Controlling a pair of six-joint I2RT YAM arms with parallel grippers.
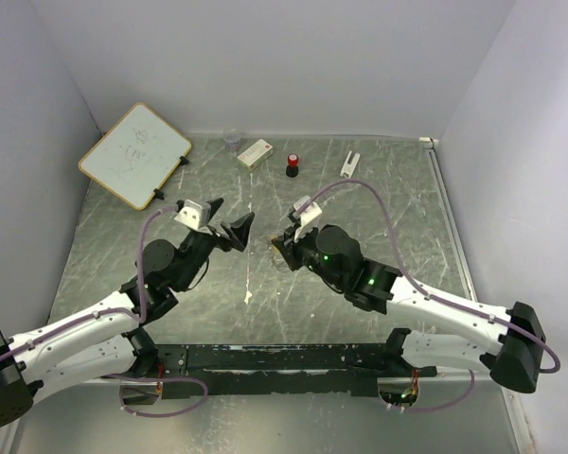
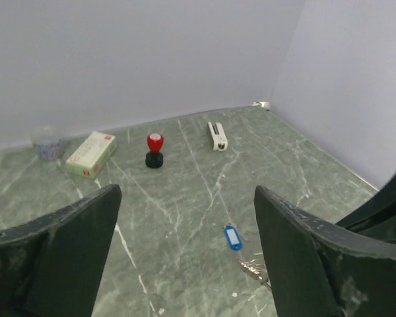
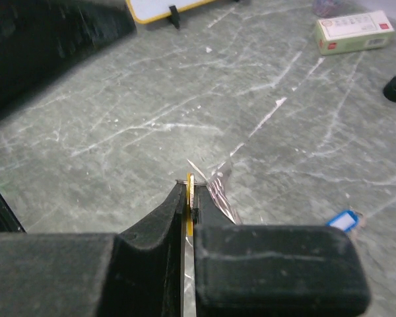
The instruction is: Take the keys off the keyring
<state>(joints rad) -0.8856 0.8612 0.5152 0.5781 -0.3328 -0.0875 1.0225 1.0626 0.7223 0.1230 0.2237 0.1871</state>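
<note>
Claws: left claw (image 2: 186,198) spread, empty; right claw (image 3: 189,198) clamped on yellow key (image 3: 190,183), seemingly.

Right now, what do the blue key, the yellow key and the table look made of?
Blue key: the head looks like smooth plastic, solid colour with a pale inset.
Yellow key, pinched in the right gripper: only a thin orange-yellow edge shows; probably plastic, but uncertain.
Table: green, white-veined, faintly glossy; either stone or a marble-print laminate, cannot tell which.
</note>
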